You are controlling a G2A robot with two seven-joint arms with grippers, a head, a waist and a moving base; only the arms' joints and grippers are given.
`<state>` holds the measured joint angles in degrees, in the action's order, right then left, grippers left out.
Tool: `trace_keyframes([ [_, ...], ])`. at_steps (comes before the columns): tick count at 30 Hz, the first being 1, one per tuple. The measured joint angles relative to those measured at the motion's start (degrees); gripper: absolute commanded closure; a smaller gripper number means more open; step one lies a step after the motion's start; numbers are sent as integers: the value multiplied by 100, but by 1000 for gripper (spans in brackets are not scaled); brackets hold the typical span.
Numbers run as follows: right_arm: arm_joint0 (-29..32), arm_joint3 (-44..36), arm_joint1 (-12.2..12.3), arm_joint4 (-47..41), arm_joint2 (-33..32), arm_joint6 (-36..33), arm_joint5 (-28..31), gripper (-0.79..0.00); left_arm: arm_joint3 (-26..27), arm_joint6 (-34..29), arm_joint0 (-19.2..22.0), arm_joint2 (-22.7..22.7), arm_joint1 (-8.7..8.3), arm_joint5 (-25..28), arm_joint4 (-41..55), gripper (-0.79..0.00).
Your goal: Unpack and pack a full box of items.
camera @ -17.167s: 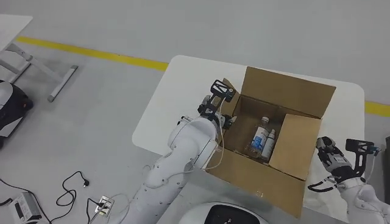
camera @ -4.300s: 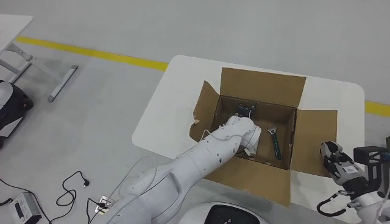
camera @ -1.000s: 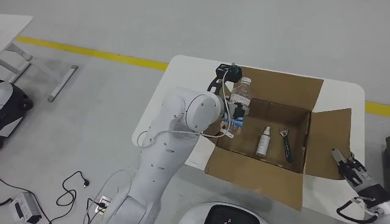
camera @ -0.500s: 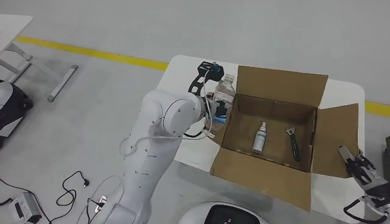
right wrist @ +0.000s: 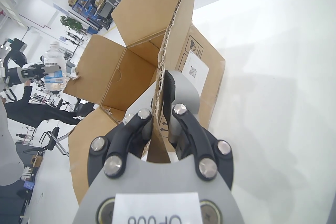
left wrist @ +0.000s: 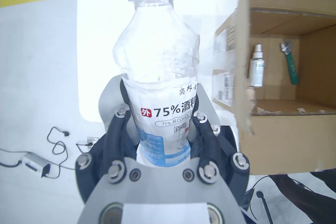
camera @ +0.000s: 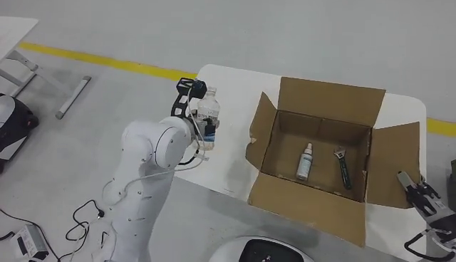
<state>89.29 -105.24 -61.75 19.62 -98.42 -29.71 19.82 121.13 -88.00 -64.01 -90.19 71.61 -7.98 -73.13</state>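
**Step in hand (judged):** unpacking; set the bottle [camera: 207, 109] on the table [camera: 228, 84].

1. The left gripper [left wrist: 160, 104] pinches the bottle at its label, cap up. The bottle hangs above the table at 9 o'clock of the box [camera: 306, 205], well apart from it.
2. Lower it upright, base first. Release only once the base bears fully on the table.
3. Choose a spot inboard. The table edge at 9 o'clock looks close, and a tipped bottle could roll off.
4. The bottle wall looks dented above the label, so expect a thin, soft body. Add no squeeze.

**Right side:** the right gripper [right wrist: 161, 99] pinches the edge of the 3 o'clock flap [right wrist: 181, 12], holding it outward. Keeping this hold should steady the box.

**Surroundings:**
- A spray bottle [camera: 306, 162] lies on the box floor, with a wrench [camera: 343, 168] near it at 3 o'clock. Both await removal.
- The 9 o'clock flap [camera: 258, 130] stands out toward the bottle. It is the nearest obstacle to any return path.
- Cables [camera: 92, 212] lie on the floor.
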Motion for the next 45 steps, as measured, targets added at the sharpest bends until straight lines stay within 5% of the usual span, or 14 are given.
trace_keyframes([
  [6,-1,16,12,-36,-40,-6,30,0,-691,0,-269,417,-190,87,-437,0],
  [12,4,38,26,-59,-75,-24,95,0,-1494,0,-123,971,-231,-194,-517,0],
  [25,-14,171,53,-170,-55,-118,278,0,-1541,24,-112,1022,-227,-201,-395,0],
  [29,-41,208,63,-209,-55,-159,303,0,-1672,505,-107,1266,-202,-13,-418,0],
  [45,-91,279,94,-414,-43,-263,297,0,-3202,1276,172,1636,-146,448,-490,0],
])
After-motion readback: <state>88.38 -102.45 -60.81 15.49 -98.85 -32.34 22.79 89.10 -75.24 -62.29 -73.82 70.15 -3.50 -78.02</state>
